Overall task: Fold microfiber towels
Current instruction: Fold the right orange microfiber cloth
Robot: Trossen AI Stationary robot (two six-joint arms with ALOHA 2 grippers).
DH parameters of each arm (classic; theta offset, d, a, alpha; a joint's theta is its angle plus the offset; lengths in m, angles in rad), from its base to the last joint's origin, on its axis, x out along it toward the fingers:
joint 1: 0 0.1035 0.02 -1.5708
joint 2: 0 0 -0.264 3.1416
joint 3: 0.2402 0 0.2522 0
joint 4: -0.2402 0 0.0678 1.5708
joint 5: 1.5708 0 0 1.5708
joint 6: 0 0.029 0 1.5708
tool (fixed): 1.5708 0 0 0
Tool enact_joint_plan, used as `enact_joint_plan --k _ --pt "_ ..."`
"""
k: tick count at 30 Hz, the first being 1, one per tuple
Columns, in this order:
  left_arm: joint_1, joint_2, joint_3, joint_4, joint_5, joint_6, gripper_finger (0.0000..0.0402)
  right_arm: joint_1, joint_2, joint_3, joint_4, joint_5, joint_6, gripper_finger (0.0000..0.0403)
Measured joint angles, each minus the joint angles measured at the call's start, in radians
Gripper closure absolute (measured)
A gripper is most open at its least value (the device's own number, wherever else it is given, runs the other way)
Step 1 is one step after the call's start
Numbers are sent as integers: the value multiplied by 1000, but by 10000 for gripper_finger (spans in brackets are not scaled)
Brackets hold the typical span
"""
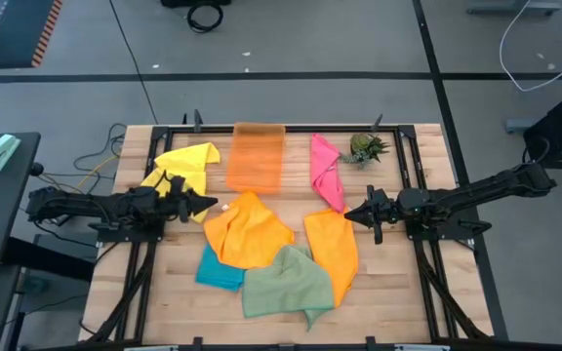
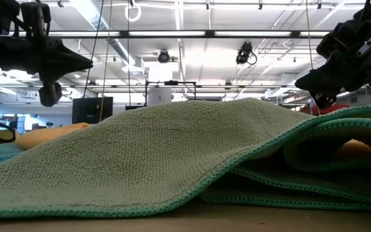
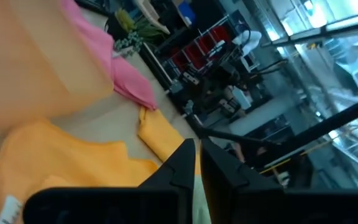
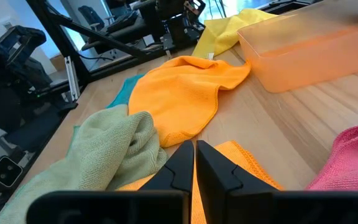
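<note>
Several microfiber towels lie crumpled on the wooden table: yellow (image 1: 185, 164) at the far left, pink (image 1: 326, 171) at the far right, two orange ones (image 1: 247, 231) (image 1: 333, 252) in the middle, teal (image 1: 220, 268) and sage green (image 1: 286, 283) near the front. The orange towel (image 4: 179, 93) and the sage green towel (image 4: 114, 152) also show in the right wrist view. My left gripper (image 1: 213, 203) hangs shut above the table between the yellow and the middle orange towel, rolled to one side. My right gripper (image 1: 349, 213) hangs shut over the right orange towel's far end. Neither touches a towel.
A translucent orange tray (image 1: 256, 156) stands at the far middle of the table, with a small spiky green plant (image 1: 366, 148) at the far right. The sage green towel (image 2: 172, 154) fills the low view's foreground. Black frame rails run along both table sides.
</note>
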Motion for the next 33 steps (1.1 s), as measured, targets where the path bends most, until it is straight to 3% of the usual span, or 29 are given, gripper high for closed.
enact_joint_plan --k 5,10,16,22,30,33 --pt "2 0 0 2 -19 -72 369 0 0 0 2 2 -3 377" --pt "2 1 1 2 -46 -108 383 0 0 0 54 85 -14 377" --pt "2 51 75 -2 -46 62 394 -3 9 61 15 117 15 378" --pt "2 195 193 -70 -45 253 396 -7 132 284 -258 202 71 379" --pt "1 457 266 -105 24 381 396 -26 475 643 -636 386 242 379" --pt "1 546 293 -104 40 423 392 -88 595 766 -764 398 369 379"
